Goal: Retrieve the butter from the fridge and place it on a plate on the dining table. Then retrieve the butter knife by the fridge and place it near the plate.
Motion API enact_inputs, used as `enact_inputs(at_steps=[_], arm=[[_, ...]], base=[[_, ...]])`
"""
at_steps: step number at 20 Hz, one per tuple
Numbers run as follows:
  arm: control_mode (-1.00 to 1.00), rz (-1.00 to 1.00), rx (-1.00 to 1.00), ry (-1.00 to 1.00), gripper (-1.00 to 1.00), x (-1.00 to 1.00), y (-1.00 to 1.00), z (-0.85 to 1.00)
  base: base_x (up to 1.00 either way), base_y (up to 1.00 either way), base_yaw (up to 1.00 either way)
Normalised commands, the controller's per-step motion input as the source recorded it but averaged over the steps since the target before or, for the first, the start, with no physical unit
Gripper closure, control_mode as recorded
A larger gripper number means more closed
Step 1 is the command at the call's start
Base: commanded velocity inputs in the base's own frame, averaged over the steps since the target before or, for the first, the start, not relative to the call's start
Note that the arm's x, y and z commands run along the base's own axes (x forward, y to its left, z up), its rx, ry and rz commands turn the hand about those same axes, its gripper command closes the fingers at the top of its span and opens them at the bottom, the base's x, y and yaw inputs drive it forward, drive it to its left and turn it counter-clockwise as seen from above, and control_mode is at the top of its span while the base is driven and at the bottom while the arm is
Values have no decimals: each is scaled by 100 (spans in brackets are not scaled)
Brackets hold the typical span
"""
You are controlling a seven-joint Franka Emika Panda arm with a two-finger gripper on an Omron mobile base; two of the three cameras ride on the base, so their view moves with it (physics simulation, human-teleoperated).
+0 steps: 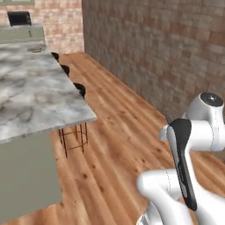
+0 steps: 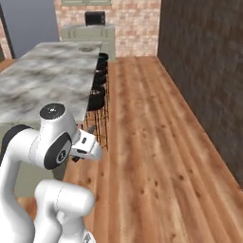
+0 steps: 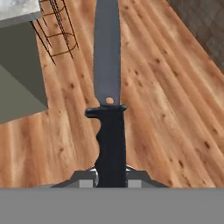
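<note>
The gripper point(image 3: 111, 177) is clamped on the knife point(image 3: 108, 105) handle, blade pointing straight out ahead; the table point(image 1: 39, 101) lies forward-left, the plate point(image 2: 86, 49) probably at its far end.

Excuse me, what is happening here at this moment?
The robot arm is carrying the butter knife. In the hand view the gripper is shut on its black handle, and the grey blade points away over the wooden floor. The arm stands beside the near corner of the dining table, not over it, with black stools along the table's side. A plate lies at the far end of the marble top; whether butter is on it is too small to tell.
</note>
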Motion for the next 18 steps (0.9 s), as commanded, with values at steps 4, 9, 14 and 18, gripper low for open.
enact_inputs(at_steps=[4,9,14,18], arm=[[100,0,0,0,100,0,0,0],[100,0,0,0,100,0,0,0],[100,0,0,0,100,0,0,0],[100,0,0,0,100,0,0,0]], base=[[100,-100,23],[100,-100,33],[100,-98,46],[100,-94,50]])
